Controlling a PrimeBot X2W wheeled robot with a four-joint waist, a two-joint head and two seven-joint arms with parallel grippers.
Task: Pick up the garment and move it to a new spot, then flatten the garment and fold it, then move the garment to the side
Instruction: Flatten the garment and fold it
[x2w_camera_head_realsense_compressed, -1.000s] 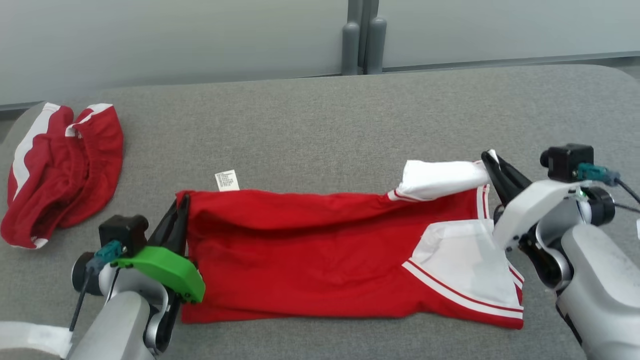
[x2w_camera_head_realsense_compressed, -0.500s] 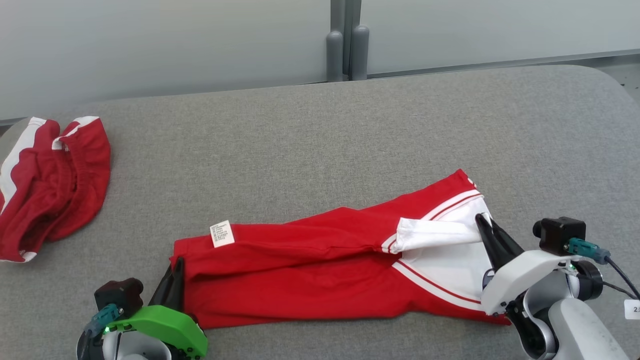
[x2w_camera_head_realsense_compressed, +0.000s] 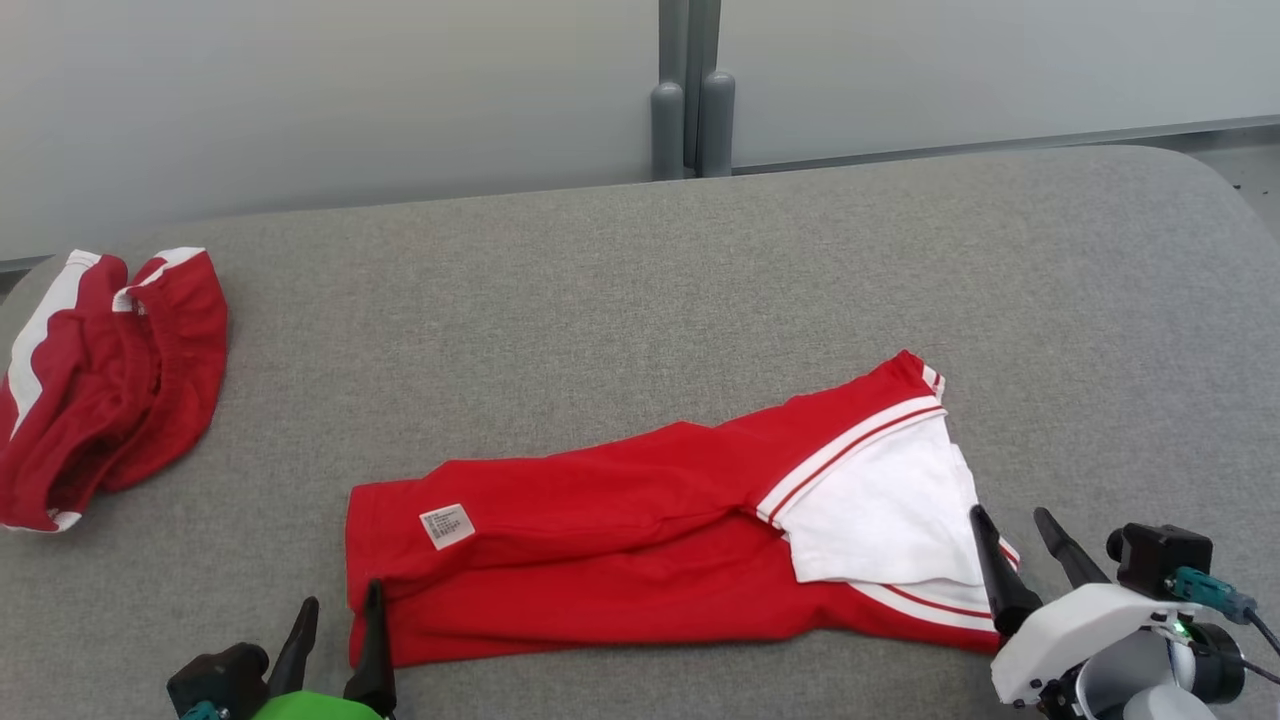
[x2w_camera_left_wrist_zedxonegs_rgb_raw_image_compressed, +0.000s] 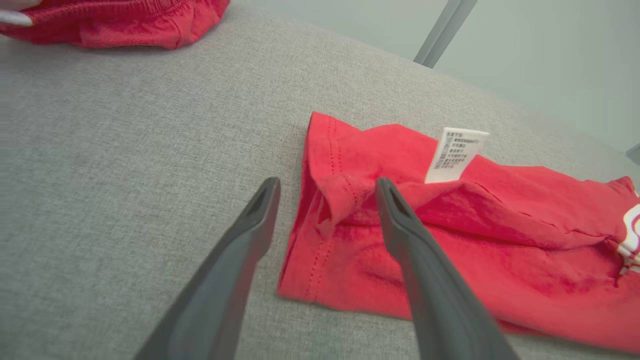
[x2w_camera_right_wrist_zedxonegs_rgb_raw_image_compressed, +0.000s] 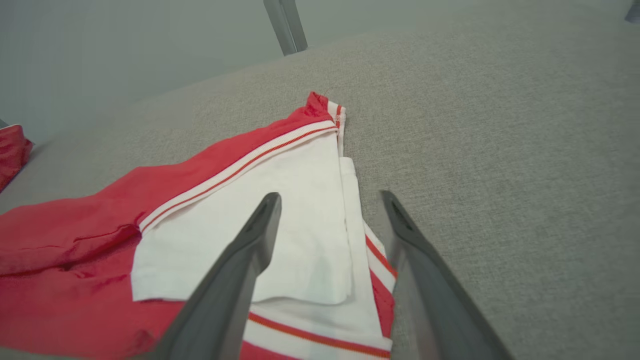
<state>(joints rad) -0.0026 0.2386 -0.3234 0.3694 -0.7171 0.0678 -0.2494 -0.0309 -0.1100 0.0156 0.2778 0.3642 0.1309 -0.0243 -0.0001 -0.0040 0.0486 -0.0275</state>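
Garment, long axis left to right on the worktop, spans from left gripper to right gripper, both spread wide, empty.

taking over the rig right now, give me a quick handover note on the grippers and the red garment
Left gripper: open, holding nothing, at the garment's hem end.
Right gripper: open, holding nothing, at the white-panel end.
Garment: on the grey table, folded over lengthwise, care label facing up, top layer slanted and wrinkled.
Second red garment: crumpled at the table's left edge.
Done: garment laid out, first fold down.
Left: probably neaten it, fold again, then move it to the side.
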